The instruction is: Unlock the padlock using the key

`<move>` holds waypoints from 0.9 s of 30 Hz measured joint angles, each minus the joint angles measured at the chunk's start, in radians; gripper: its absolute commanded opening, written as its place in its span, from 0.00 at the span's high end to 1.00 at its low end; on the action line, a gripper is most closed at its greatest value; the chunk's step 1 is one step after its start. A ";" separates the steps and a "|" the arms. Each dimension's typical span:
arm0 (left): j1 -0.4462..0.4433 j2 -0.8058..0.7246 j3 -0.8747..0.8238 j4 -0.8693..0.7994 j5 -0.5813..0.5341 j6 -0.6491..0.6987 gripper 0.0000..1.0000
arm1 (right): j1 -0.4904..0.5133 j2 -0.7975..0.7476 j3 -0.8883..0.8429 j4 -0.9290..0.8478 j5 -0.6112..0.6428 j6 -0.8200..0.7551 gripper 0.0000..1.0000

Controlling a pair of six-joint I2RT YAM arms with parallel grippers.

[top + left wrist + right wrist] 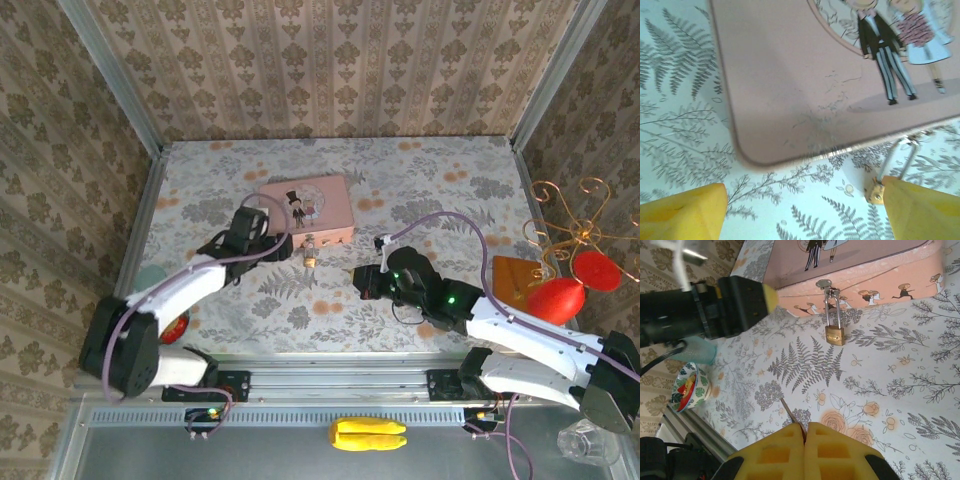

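A small brass padlock (834, 334) hangs by its thin shackle from the clasp of a pink tin (865, 280) and lies on the floral table. In the top view the padlock (311, 258) sits just in front of the tin (308, 205). My left gripper (805, 210) is open, low over the table at the tin's front corner. One of its yellow fingers (920, 210) partly covers the padlock (874, 191). My right gripper (804, 427) is shut on the key (790, 412), a thin dark sliver sticking out from its pads. It is a short way in front of the padlock, right gripper (362, 280) to its right.
A patterned bowl (687, 387) and a teal cup (697, 350) stand at the left near the left arm. Red ornaments (556, 298), a gold wire piece (565, 215) and a brown block (515, 280) sit at the right edge. A yellow object (368, 433) lies below the table's front rail.
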 measured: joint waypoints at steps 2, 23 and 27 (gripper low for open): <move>-0.004 -0.080 -0.050 0.021 0.010 0.002 0.19 | 0.000 -0.003 -0.009 0.011 0.004 0.006 1.00; -0.208 0.098 -0.151 0.288 0.096 0.089 0.31 | 0.000 -0.066 -0.036 0.054 0.031 0.018 1.00; -0.188 0.164 -0.151 0.343 0.102 0.076 0.33 | 0.000 -0.098 -0.058 0.053 0.040 0.024 1.00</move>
